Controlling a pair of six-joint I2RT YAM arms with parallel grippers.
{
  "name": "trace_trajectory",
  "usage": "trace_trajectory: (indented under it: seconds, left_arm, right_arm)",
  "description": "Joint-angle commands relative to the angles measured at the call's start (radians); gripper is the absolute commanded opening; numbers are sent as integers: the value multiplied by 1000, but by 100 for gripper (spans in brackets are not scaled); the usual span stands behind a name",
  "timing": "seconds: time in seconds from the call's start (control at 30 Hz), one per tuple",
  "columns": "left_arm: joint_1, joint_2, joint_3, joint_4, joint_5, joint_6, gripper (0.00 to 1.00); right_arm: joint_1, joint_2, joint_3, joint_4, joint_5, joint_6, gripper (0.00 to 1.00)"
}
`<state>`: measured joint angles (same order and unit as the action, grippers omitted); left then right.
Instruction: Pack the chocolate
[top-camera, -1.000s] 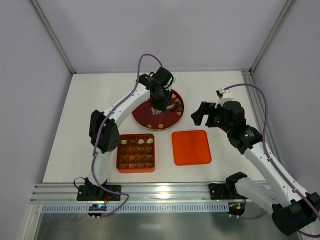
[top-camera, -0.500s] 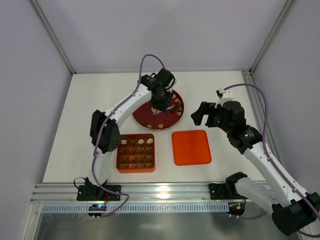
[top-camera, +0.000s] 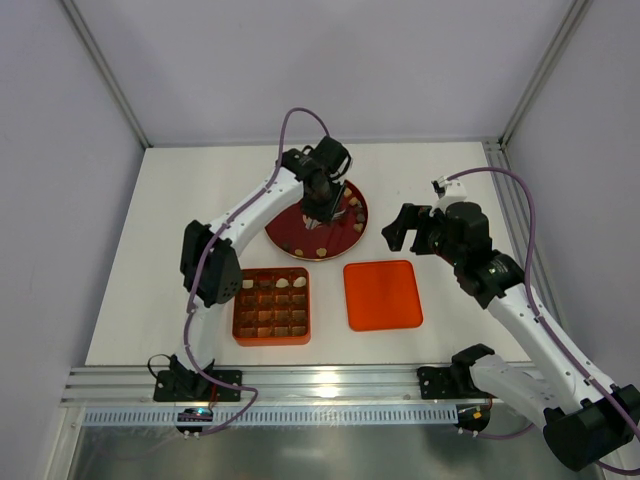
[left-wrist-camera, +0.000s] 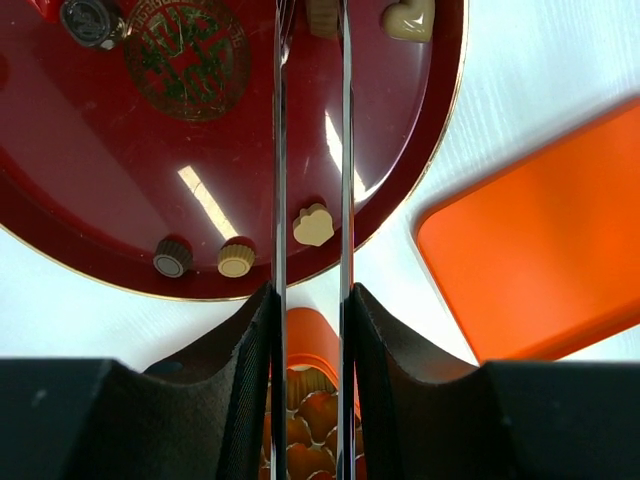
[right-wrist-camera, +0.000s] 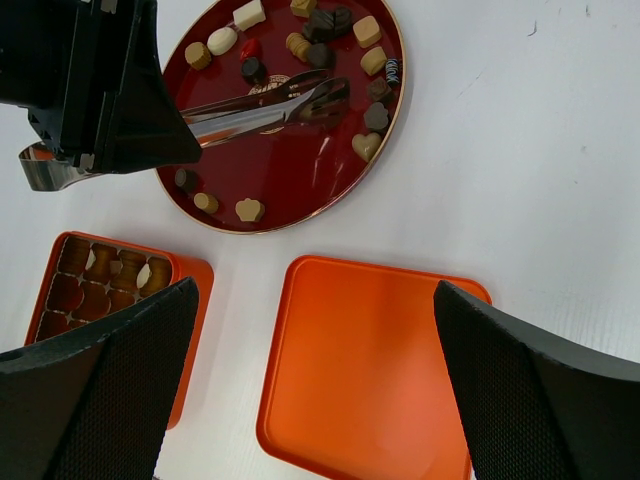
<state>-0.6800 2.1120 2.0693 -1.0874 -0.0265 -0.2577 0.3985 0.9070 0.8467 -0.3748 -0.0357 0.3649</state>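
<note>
Left pincer (left-wrist-camera: 311, 320): clamped narrow on a pair of metal tongs (left-wrist-camera: 278, 150), one dark finger (left-wrist-camera: 250, 340) pressed against each blade. Hangs above the far part of a round red plate (top-camera: 288, 238), with the tongs reaching down across it. In the left wrist view, blades close together and nearly parallel, running straight up the frame. At their far end, a light-brown piece between the tips, cut off by the top edge; gripped or merely lying there, cannot tell. In the right wrist view, tong tips near the plate's middle, just beside a few dark pieces.

Chocolate (right-wrist-camera: 366, 146): mostly loose on the plate, in dark brown, light brown and cream-white. Lies scattered along the gold rim, with a cream flower and two small round pieces on the near side. More pieces already in the orange gridded box (top-camera: 272, 306), several cells filled.

Box flat on the white desk (top-camera: 170, 230), on the near side of the plate and a little to the left. Flat orange lid (top-camera: 382, 294) beside it on the right, apart from both box and plate.

Right pincer (top-camera: 400, 228): spread wide, gripping nothing. Hovers to the right of the plate, just past the lid's far edge, looking down on lid, plate and a corner of the box.
</note>
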Motion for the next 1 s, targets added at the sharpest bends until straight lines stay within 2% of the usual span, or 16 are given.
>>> trace_trajectory:
  seconds: [0.0,0.17,0.43,0.7,0.97]
  left_arm:
    - [-7,0,61,-17,-9,0,34]
    - [-9,-4,71,-19,-13,0,25]
    - [-9,-24,86,-32,-23,-6,21]
    - [-9,-112,80,-77,-29,-37,21]
    - [-9,-308,-96,-103,-32,-83,21]
  right_arm:
    - [5,-17,2,36,11,-6,100]
    - [5,-19,3,37,14,-6,100]
    - [3,-10,6,39,13,-7,100]
    - [5,4,8,46,5,-7,100]
    - [3,23,6,63,-13,0,100]
